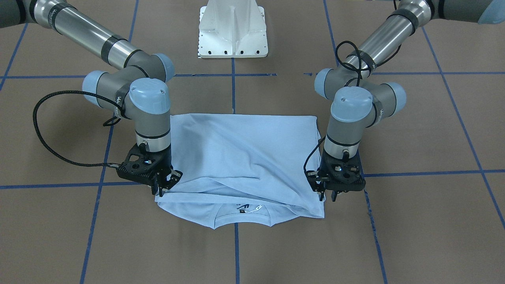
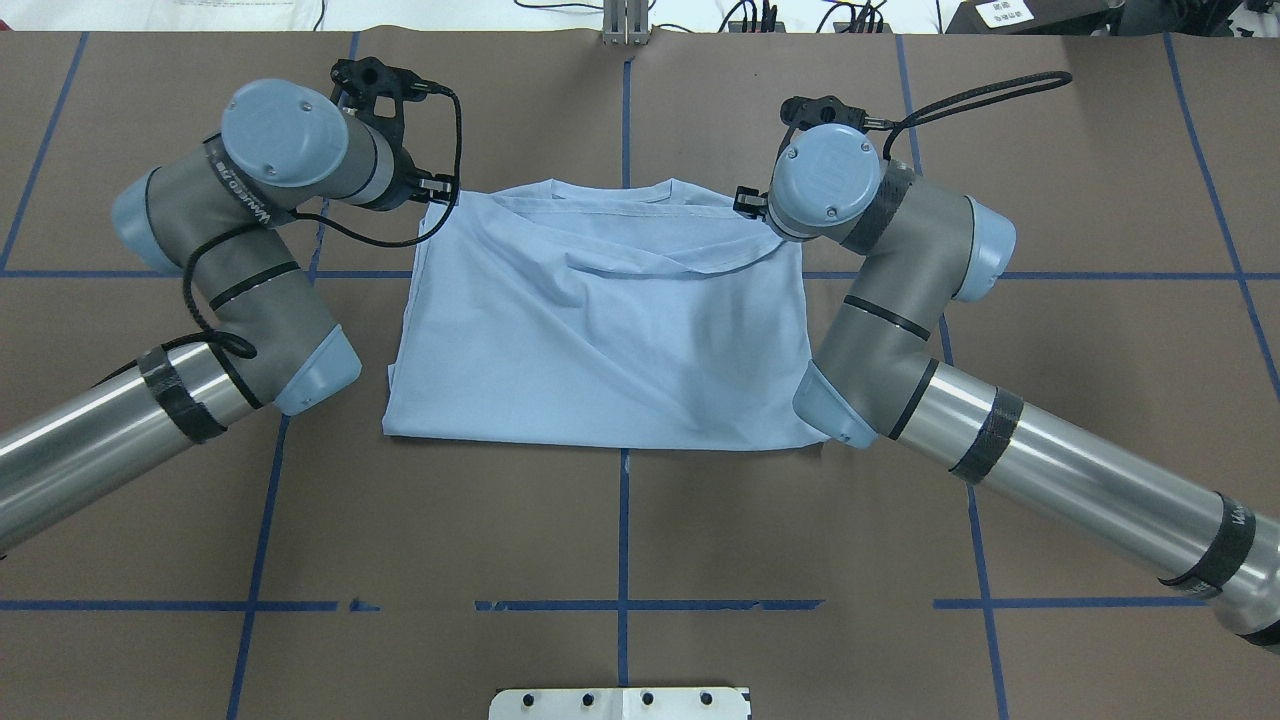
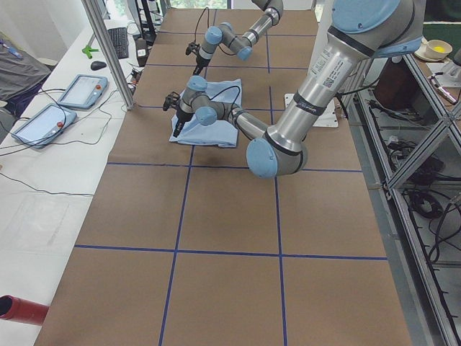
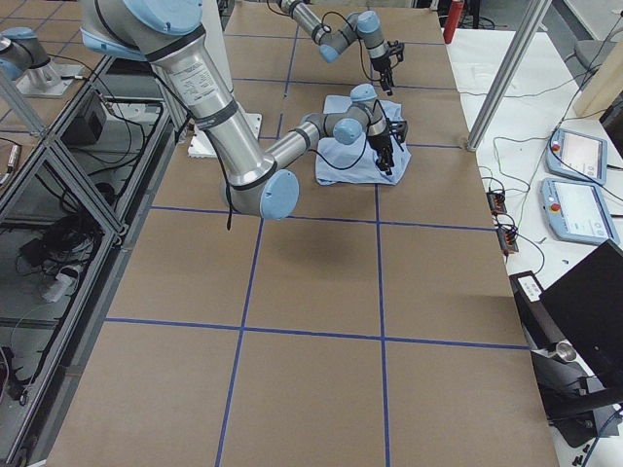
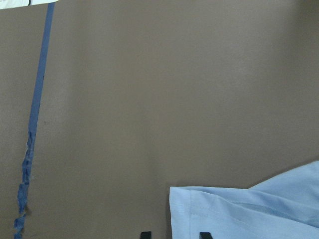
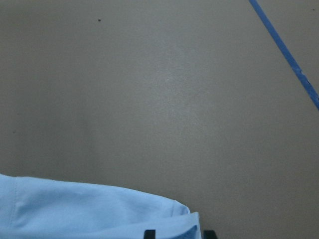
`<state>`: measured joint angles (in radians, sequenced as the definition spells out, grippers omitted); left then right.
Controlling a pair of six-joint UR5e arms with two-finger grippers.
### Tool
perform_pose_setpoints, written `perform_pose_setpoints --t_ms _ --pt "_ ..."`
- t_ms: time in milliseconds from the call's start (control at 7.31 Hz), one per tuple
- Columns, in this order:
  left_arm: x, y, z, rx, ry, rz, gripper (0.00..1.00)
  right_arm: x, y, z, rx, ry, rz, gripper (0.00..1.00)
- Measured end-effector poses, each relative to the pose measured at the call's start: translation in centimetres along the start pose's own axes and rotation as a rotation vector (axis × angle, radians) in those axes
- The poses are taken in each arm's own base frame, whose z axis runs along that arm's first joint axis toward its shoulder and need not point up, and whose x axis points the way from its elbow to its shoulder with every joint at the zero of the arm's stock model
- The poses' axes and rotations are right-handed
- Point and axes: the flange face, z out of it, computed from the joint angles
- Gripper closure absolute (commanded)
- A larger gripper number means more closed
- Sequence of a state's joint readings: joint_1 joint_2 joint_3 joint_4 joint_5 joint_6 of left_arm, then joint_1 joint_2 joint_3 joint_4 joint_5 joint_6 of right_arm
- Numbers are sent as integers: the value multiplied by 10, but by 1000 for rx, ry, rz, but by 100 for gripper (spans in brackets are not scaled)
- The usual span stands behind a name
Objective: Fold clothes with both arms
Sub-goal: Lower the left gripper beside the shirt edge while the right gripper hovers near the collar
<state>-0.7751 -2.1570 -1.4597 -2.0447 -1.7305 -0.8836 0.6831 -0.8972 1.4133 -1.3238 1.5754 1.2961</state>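
Note:
The clothes are one light blue T-shirt lying on the brown table, its hem half folded over toward the collar, where the neck label shows. My left gripper stands at the folded layer's corner on the shirt's left side, open, its black fingertips straddling the cloth edge. At the opposite corner my right gripper is open too, with cloth between its fingertips. Both arms reach down from above, and the wrists partly hide the grippers in the overhead view.
A white pedestal base stands on the robot's side of the shirt. Blue tape lines grid the brown table. A side bench holds teach pendants and cables beyond the table's far edge. A metal post rises near that edge.

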Motion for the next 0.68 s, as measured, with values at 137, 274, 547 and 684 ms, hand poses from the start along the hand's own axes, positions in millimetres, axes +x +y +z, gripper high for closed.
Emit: perform_pose_setpoints --t_ms 137,274,547,684 --pt "-5 18 -27 -6 54 13 0 -3 0 -12 5 -26 -41 0" --pt "-12 45 -53 -14 96 17 0 -6 1 -27 14 -58 -60 0" --pt "-12 104 -82 -56 148 -14 10 -8 9 -48 23 -100 -76 0" --pt "-5 132 -80 -80 164 -42 18 -9 15 -51 24 -109 -83 0"
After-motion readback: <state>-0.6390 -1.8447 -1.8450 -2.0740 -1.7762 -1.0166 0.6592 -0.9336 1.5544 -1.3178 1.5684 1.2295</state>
